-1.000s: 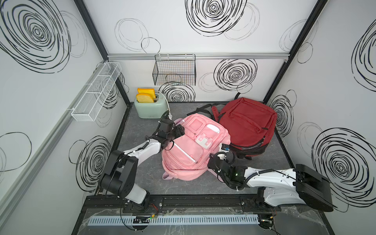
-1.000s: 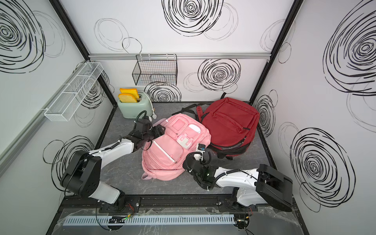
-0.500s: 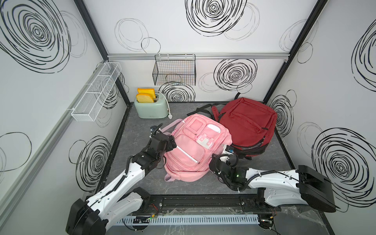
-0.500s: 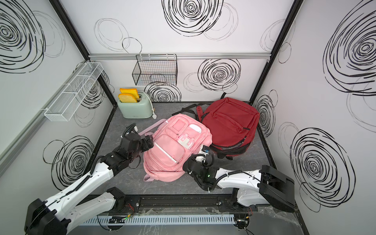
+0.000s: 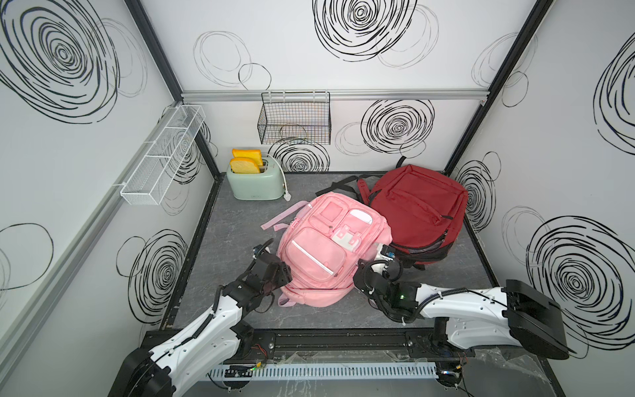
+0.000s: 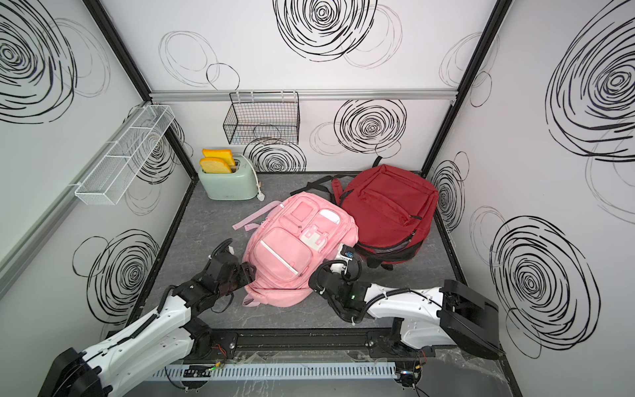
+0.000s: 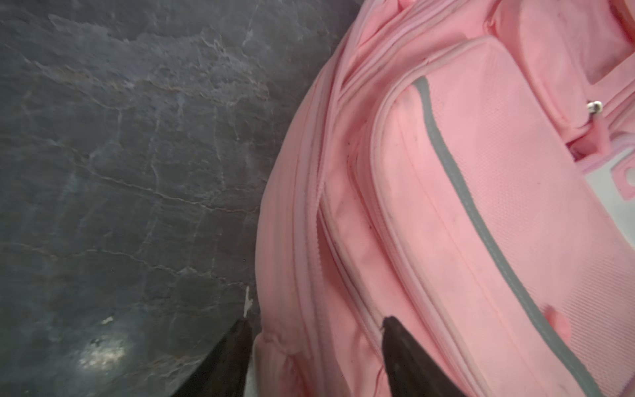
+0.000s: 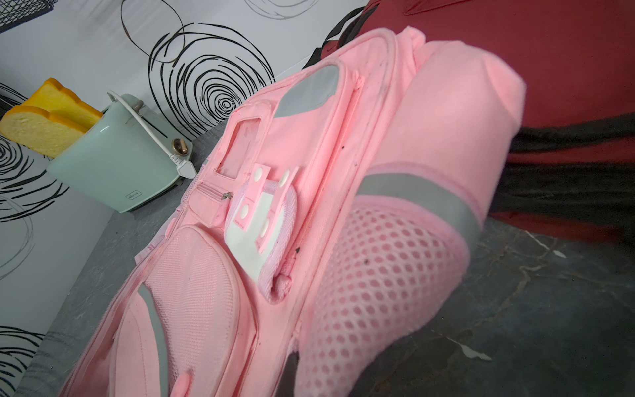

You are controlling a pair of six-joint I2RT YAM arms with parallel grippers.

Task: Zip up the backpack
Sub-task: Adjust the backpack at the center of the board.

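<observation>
This looks like bracing the backpack (image 7: 446, 206): the left gripper (image 7: 318, 343) straddles its edge, fingers parted (truly pinching? cannot tell). The right gripper (image 5: 360, 275), clenched alongside, probably needs the zipper pull next.

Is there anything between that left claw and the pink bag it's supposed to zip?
Nothing visible. The left gripper is right at the pink backpack, its fingers apart astride the bag's side edge, one of them on the grey table side.
</observation>
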